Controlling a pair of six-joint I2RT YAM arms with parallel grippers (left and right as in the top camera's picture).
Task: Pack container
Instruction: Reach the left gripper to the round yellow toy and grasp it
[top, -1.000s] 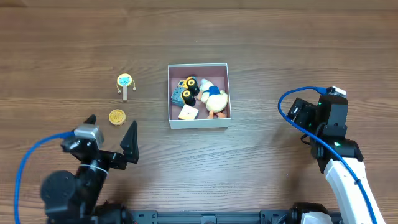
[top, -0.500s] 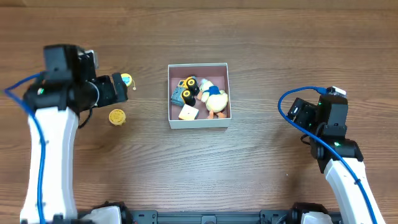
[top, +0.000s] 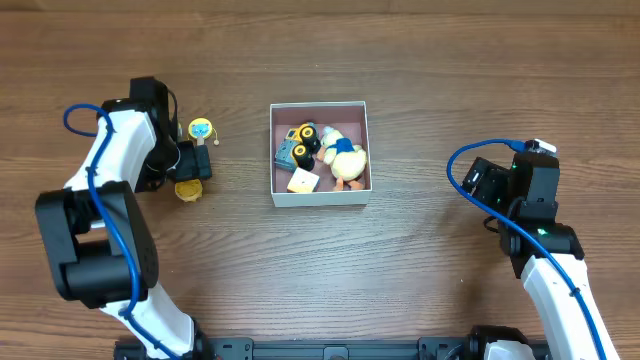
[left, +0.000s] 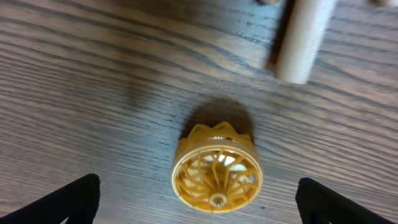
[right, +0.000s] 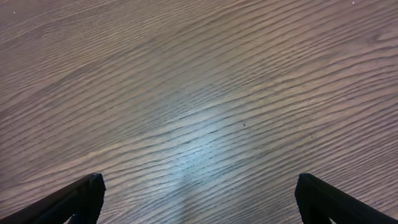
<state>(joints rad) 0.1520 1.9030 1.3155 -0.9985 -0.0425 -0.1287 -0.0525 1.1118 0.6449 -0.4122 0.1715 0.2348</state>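
Left gripper (left: 199, 198) spread wide, straddling yellow wheel toy (left: 217, 174) on table (left: 93, 93); right gripper (right: 199, 199) spread, hovering above wood; container (top: 319, 200) holds toys.

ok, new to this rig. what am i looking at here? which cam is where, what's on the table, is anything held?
Two robot arms sit at a wooden table, each ending in a two-finger gripper. The overhead view looks straight down. The other two views come from a camera on each wrist, and that arm's own fingertips show as dark wedges in the bottom corners.

In the middle is the container, a white-walled box holding a duck-like toy, a small truck and a yellow block. To its left lie a yellow wheel toy and a disc toy on a wooden stick.

The left gripper is open and poised over the wheel toy, with a finger on either side, not closed on it. The right gripper is open over bare table. Nothing is held.
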